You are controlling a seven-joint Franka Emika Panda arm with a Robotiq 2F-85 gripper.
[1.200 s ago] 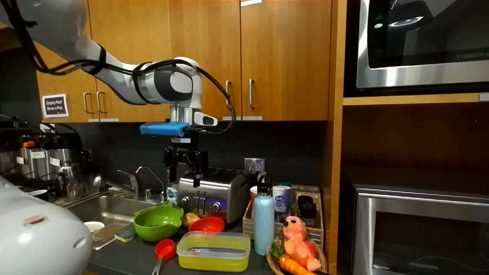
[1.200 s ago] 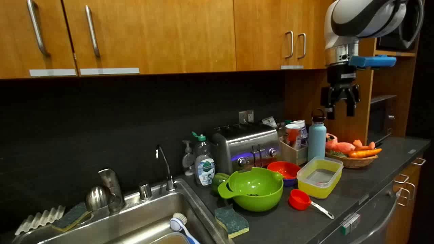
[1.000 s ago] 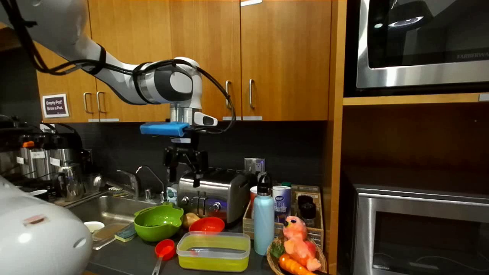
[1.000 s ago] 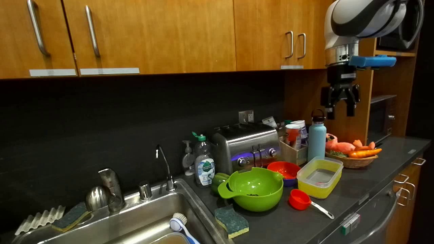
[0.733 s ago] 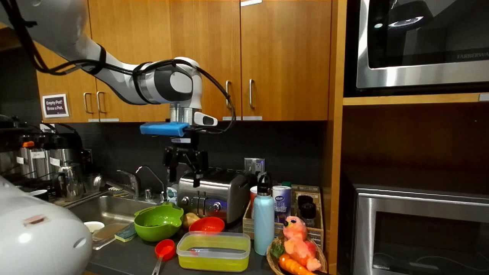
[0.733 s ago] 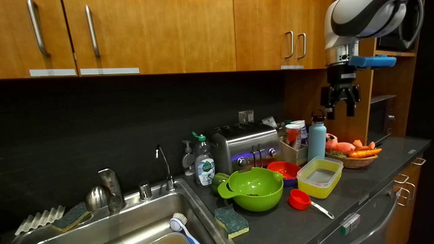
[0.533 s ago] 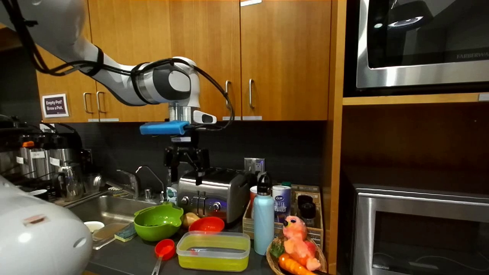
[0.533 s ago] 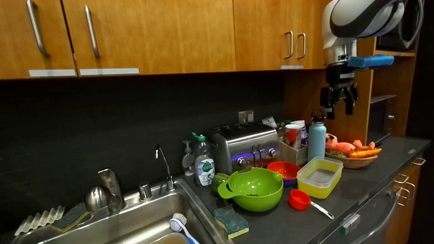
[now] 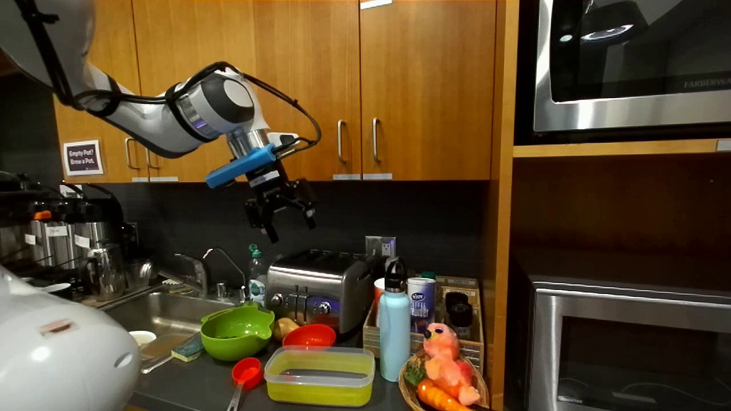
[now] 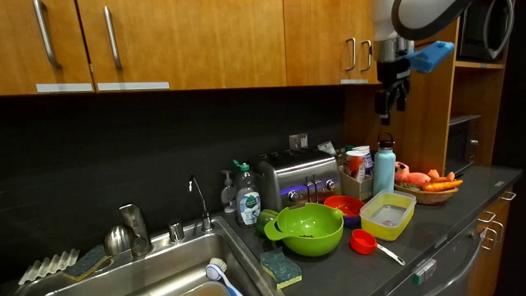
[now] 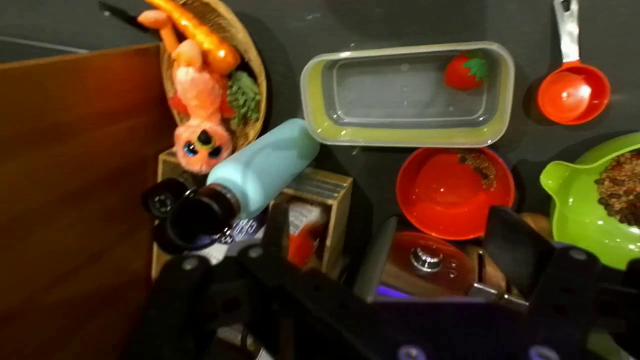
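Lifted and tipped since a moment ago, the gripper is spread wide and empty above the toaster and the bottle, which could be knocked over if bumped at a slant, with a red fruit kept in the tub beside it and brown bits in the green bowl.

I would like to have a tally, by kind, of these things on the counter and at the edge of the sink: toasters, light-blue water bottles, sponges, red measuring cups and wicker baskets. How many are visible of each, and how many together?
Toaster: 1
Water bottle: 1
Sponges: 2
Measuring cup: 1
Wicker basket: 1
Total: 6
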